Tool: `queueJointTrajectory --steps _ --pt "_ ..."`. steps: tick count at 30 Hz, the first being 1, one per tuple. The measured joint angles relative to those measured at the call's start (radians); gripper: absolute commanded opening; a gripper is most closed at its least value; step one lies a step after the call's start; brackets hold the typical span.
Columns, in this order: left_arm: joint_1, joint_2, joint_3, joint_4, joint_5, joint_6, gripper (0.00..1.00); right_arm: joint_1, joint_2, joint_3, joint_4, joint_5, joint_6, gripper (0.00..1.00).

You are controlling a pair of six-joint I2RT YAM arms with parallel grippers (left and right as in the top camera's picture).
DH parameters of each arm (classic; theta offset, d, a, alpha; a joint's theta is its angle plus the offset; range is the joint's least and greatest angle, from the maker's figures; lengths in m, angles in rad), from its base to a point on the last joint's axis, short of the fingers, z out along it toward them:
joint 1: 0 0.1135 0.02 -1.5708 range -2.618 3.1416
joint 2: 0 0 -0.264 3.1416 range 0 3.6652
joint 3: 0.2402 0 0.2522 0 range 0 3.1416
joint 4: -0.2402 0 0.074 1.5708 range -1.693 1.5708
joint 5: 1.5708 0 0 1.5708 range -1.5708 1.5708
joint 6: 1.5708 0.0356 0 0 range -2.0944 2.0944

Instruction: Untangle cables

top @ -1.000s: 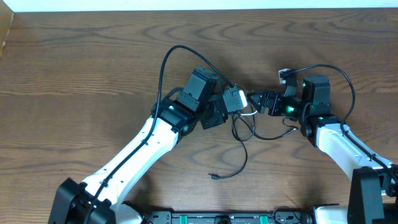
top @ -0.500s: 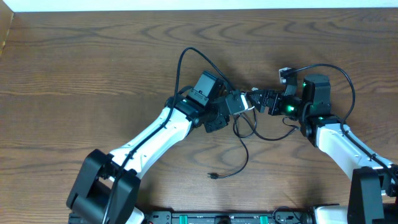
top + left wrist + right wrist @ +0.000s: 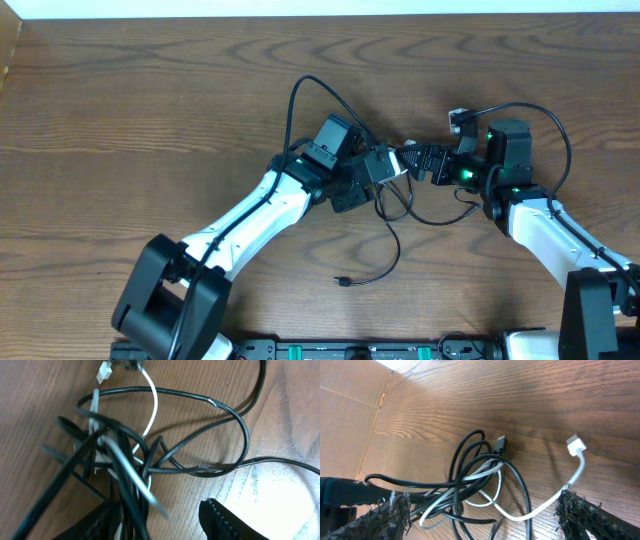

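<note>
The cables [image 3: 393,200] lie as a knot of thin black cords and one white cord on the wooden table between my two grippers. One black cord trails down to a plug [image 3: 343,283]. My left gripper [image 3: 378,168] sits over the knot's left side; in the left wrist view its jaws [image 3: 160,522] stand apart, and black cords [image 3: 125,465] run down between them, close to the left finger. My right gripper [image 3: 482,520] is wide open around the knot [image 3: 470,480]. The white cord brushes its right finger and ends in a white plug [image 3: 576,445].
Thicker black robot cables [image 3: 545,118] loop above the left arm [image 3: 300,100] and the right arm. A cardboard box [image 3: 345,405] stands at the table's far left corner. The table's back edge meets a white strip [image 3: 320,8].
The left arm has shifted down toward the knot. Its jaws, shut a second ago, have come apart, loosing their hold on the cords. The right gripper stays put, opening a little.
</note>
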Motion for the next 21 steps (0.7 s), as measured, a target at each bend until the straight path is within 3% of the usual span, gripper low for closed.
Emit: queueJointTrajectory --steps 6,7,10,21 --pt "0.0 0.046 0.0 0.045 -0.015 0.0 0.54 0.0 0.0 0.0 0.0 0.0 0.0 0.91" --pt "0.0 0.054 0.0 0.057 -0.019 0.001 0.49 0.0 0.0 0.0 0.0 0.0 0.0 0.91" --pt "0.0 0.076 0.0 0.08 -0.027 -0.001 0.08 0.0 0.0 0.0 0.0 0.0 0.0 0.91" --pt "0.0 0.086 0.0 0.107 -0.03 0.004 0.07 0.0 0.0 0.0 -0.009 0.0 0.0 0.92"
